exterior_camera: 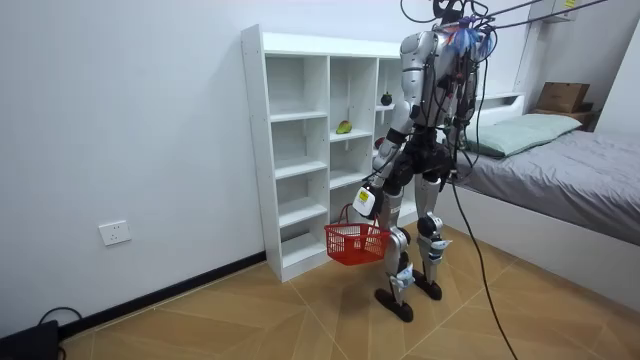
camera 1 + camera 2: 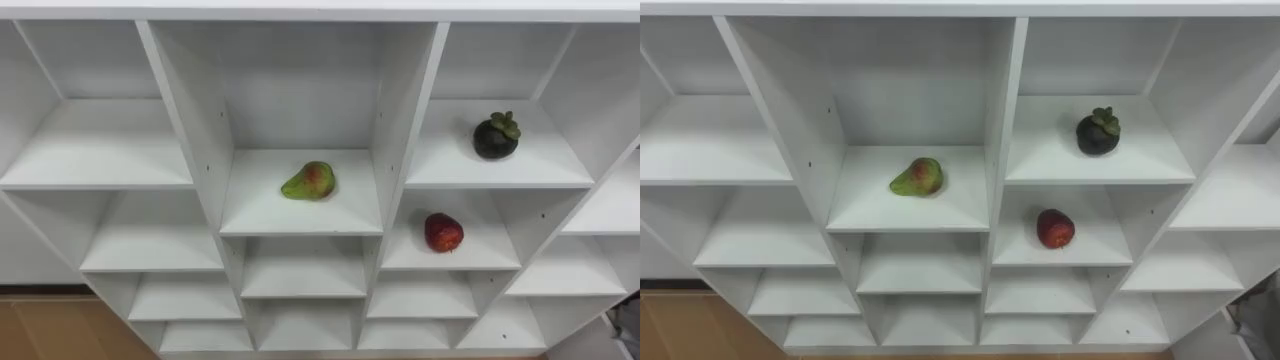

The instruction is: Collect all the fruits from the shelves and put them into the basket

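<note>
Left hand's [image 1: 366,200] fingers clamp the red basket [image 1: 357,243]; a careless reach could roll the pear [image 2: 309,181] off its shelf [image 2: 258,207].

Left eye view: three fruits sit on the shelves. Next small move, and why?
Probably reach the right hand to the green-red fruit, which lies alone in the middle compartment, straight ahead. The left hand is taken: it holds the red basket low by the shelf unit. The dark fruit and red fruit sit further right.
</note>
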